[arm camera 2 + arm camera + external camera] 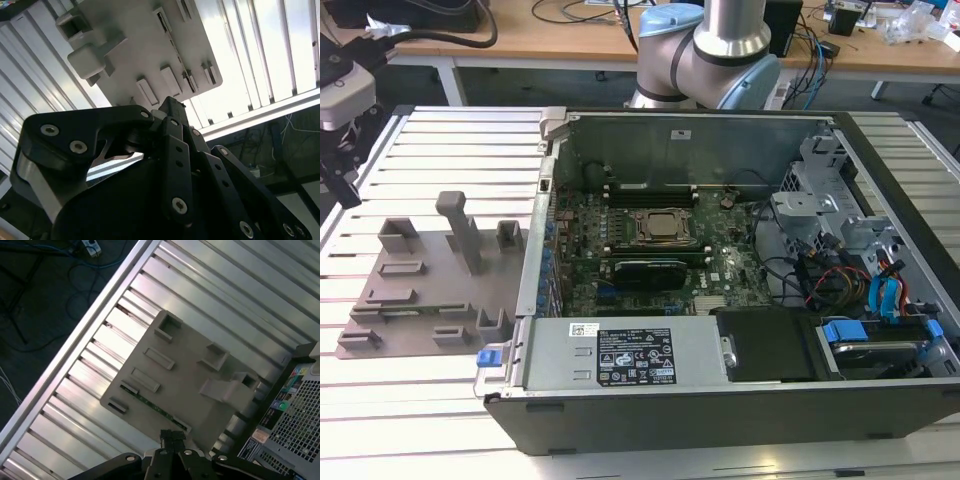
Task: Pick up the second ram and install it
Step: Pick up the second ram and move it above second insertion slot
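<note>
An open computer case (720, 415) sits on the slatted metal table (450, 130), with a grey holder tray (425, 292) just to the exterior view's left. The gripper (172, 436) hangs above the tray, fingers drawn together and gripping nothing, near the second ram (155, 407), a thin green stick lying in a tray slot

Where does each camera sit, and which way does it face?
Exterior view: off the arm, looking down into the open computer case; the arm shows behind it.
First wrist view: on the arm, facing the grey tray past the gripper.
Second wrist view: likewise, over the gripper's linkage.
Shared: all three show the tray.
</note>
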Available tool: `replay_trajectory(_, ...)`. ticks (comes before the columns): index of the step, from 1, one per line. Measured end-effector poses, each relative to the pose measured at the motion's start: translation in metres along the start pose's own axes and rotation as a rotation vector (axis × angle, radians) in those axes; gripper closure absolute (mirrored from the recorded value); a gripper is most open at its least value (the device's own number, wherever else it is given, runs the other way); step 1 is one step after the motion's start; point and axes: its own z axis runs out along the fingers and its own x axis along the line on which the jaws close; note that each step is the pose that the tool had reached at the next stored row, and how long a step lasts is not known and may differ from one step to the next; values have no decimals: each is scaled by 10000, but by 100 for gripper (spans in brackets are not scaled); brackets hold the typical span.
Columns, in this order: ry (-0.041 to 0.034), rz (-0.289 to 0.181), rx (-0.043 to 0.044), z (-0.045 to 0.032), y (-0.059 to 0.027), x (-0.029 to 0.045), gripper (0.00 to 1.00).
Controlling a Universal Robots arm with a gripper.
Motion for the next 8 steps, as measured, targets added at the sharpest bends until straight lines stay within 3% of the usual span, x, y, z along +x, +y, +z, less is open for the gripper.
replay_trajectory(8,31,-683,-17,0,0,0,90)
